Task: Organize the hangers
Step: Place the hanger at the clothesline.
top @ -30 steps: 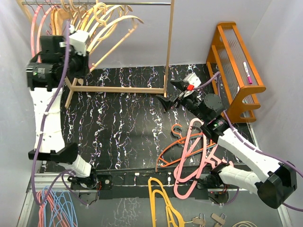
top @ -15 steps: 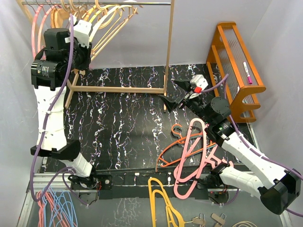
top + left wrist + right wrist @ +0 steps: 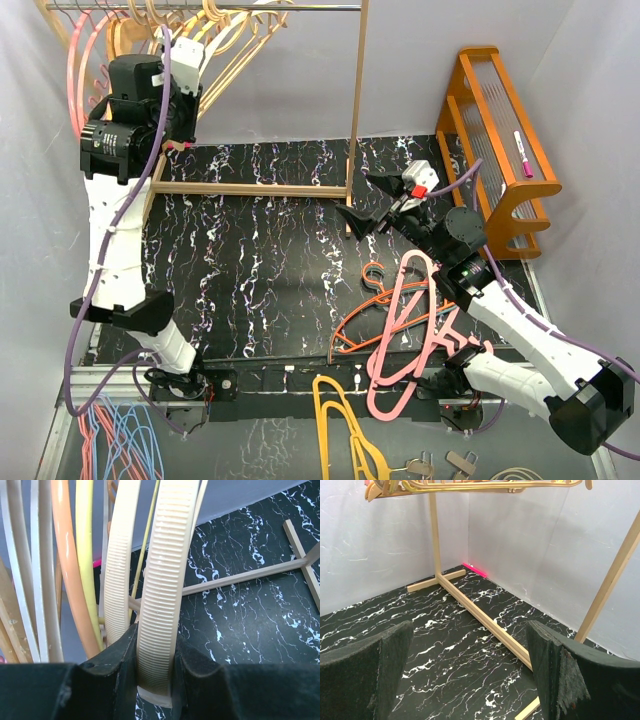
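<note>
l wrist cam only: left gripper [image 3: 156, 652] clamps ribbed hanger [image 3: 167, 555]; right gripper [image 3: 470, 667] wide open, empty.

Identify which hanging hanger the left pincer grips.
The cream ribbed hanger, pinched inside the left pincer; the orange hanger and yellow hanger beside it hang free.

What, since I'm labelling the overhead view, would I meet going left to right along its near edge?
blue-and-pink hanger bunch → mustard-yellow hanger → small tan pieces → right arm's black elbow housing
</note>
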Motion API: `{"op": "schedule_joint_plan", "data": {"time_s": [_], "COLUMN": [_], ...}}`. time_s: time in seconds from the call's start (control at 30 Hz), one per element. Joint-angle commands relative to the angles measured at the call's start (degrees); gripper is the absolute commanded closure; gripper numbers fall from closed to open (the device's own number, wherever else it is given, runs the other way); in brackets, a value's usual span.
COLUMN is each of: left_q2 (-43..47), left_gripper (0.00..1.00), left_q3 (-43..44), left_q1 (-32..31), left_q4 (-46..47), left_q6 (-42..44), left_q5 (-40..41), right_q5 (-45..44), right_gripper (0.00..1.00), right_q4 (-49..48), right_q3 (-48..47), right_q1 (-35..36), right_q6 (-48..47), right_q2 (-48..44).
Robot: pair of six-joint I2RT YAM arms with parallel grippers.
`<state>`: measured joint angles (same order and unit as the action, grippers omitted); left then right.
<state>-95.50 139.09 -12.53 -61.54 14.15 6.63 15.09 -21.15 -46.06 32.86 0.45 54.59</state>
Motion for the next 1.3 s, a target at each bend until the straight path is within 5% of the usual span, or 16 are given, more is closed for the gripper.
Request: {"op": "schedule_joint_plan", "data": {"time_s": [0.0,1.13,1.2,1.27], "left_q2": [-0.4,-6.8,-7.0,-6.6], "left_gripper": [1.00,1.00,0.84,0.50], "left_q3": [3.6,2.4,3.2,3.3], "left_q1": [-1.4,-3.6,-3.6,-3.6], "left_q4": [4.4,6.1,6.0,5.9], "left_q6": [-0.1,2.8,3.2,3.5], "left_q5": [2.8,17.1,16.7,16.4], "right_q5": [2.1,11.0,11.4,11.6], "right_gripper": [0.02,0.02,0.02,0.02], "right_q4": [-3.3,-2.0,-1.7,-1.3], "right_q3": [-0.3,0.1,-0.2,-0.3], "right_q1": [-0.4,-4.0,-4.2,-4.3], "right_q6": [1.1,3.8,3.7,3.6], "right_q2": [-0.6,0.6,0.9,1.3]}}
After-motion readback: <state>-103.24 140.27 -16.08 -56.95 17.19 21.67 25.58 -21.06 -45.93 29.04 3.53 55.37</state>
